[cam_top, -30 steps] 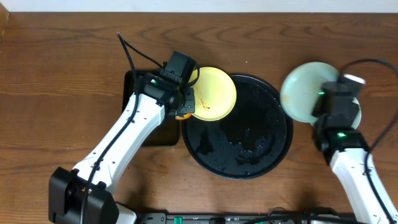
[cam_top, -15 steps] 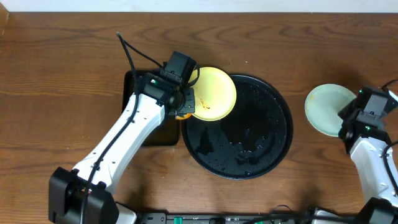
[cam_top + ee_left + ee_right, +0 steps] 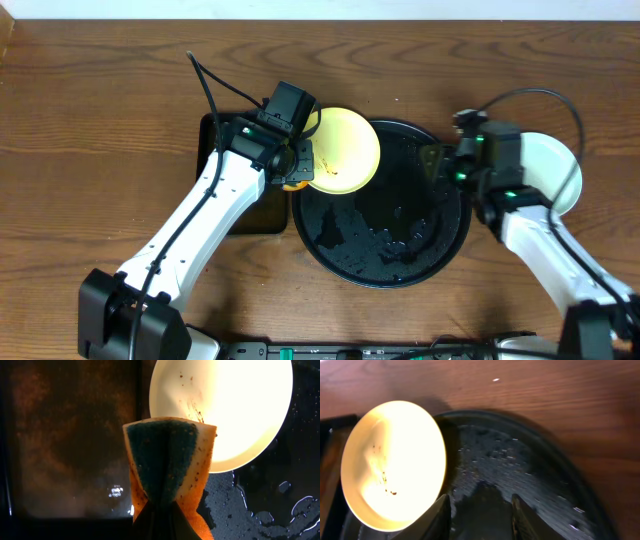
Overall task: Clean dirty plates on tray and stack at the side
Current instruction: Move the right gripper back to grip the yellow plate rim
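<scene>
**A:** From overhead, what's different?

**B:** The right gripper (image 3: 435, 160) has left the pale plate (image 3: 558, 160) and swung back in over the right side of the round tray (image 3: 450, 235). A second ago it was out by that plate. The plate now sits on the table (image 3: 100, 100), off the tray to its right. I'd say that one is finished and the arm is coming for the next.

**A:** And the left side?

**B:** It hasn't moved. The left gripper (image 3: 297, 165) hangs at the yellow plate (image 3: 345, 150), which lies over the tray's upper-left rim.

**A:** What does the left wrist camera show?

**B:** The fingers are clamped tight on a folded sponge (image 3: 167, 465), just short of the yellow plate. Brown specks remain on the plate, so it's still dirty.

**A:** And the right wrist camera?

**B:** The jaws are partly apart with nothing between them, hovering over wet tray and facing the yellow plate.

**A:** What's the count?

**B:** I see two plates, one yellow and one pale. I can't tell whether another hides under the pale one. There's one round tray, one small rectangular tray (image 3: 240, 205) and one sponge.
</scene>
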